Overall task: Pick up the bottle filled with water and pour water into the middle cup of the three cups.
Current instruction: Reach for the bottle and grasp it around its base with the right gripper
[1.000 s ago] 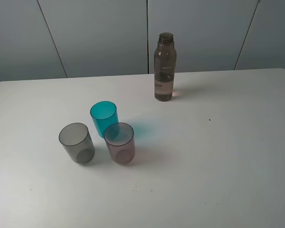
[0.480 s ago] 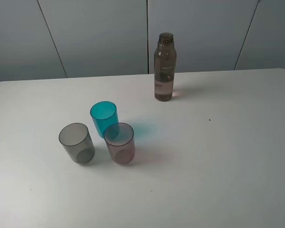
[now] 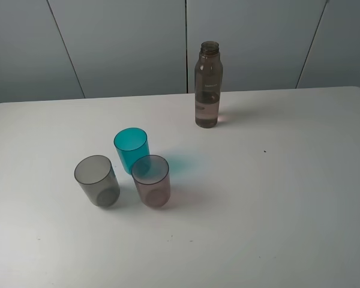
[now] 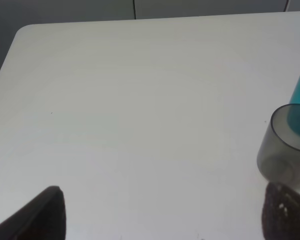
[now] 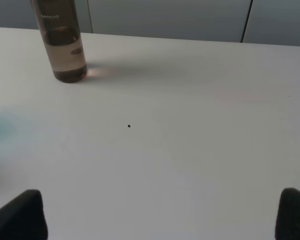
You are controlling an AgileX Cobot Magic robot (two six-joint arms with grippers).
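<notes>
Nothing is shifting since the earlier frames. Right end effector (image 5: 157, 220) and left end effector (image 4: 162, 220) are hanging spread wide, empty. Bottle (image 5: 65, 50) is standing upright on the counter (image 5: 200, 150), well ahead of the right one; gripping mid-body, neck up, is looking safest.

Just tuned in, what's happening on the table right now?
Nothing is being handled yet. The bottle stands upright and uncapped at the back of the table, part full. The teal cup sits with the grey cup and mauve cup toward the left. The left gripper and right gripper are both open, touching nothing.
</notes>
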